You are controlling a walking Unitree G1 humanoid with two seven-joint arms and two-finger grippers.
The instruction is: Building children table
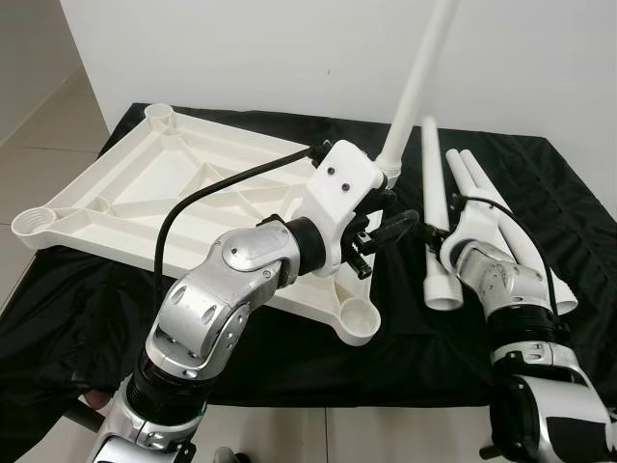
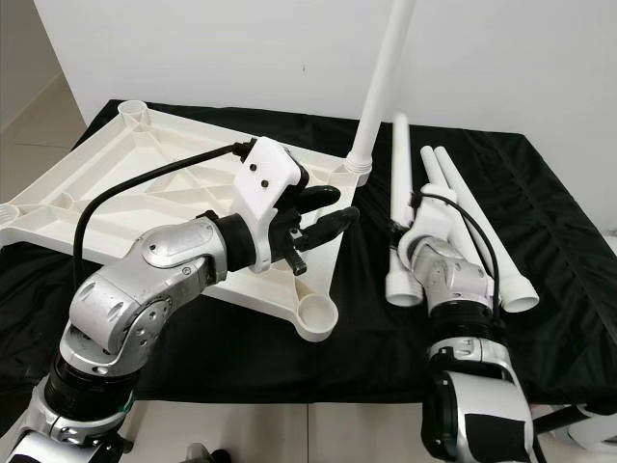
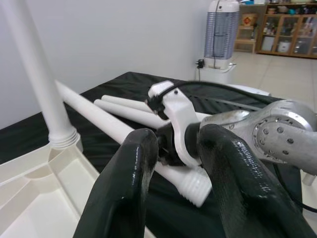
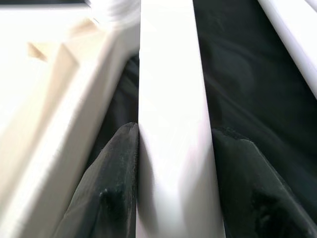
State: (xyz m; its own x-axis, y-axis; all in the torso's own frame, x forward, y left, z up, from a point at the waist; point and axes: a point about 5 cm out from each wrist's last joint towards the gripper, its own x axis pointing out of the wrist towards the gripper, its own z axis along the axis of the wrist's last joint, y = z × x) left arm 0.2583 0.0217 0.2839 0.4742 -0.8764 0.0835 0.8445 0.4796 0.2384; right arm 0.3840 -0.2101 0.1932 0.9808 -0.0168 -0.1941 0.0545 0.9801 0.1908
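Leg (image 4: pixel 173 148) clamped in right hand (image 4: pixel 171 188)

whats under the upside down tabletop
A black cloth lies under the tabletop, spreading past its edges. Whatever the cloth rests on is covered, apart from pale floor beside it.

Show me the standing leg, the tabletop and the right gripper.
standing leg (image 1: pixel 413 92), left eye view, mid shaft.
tabletop (image 1: pixel 116 198), left eye view, ribbed underside.
right gripper (image 4: pixel 173 148), right wrist view, between fingertips.

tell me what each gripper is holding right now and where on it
The right gripper is closed around a loose white table leg, along its shaft above the threaded end. The left gripper is open and holds nothing.
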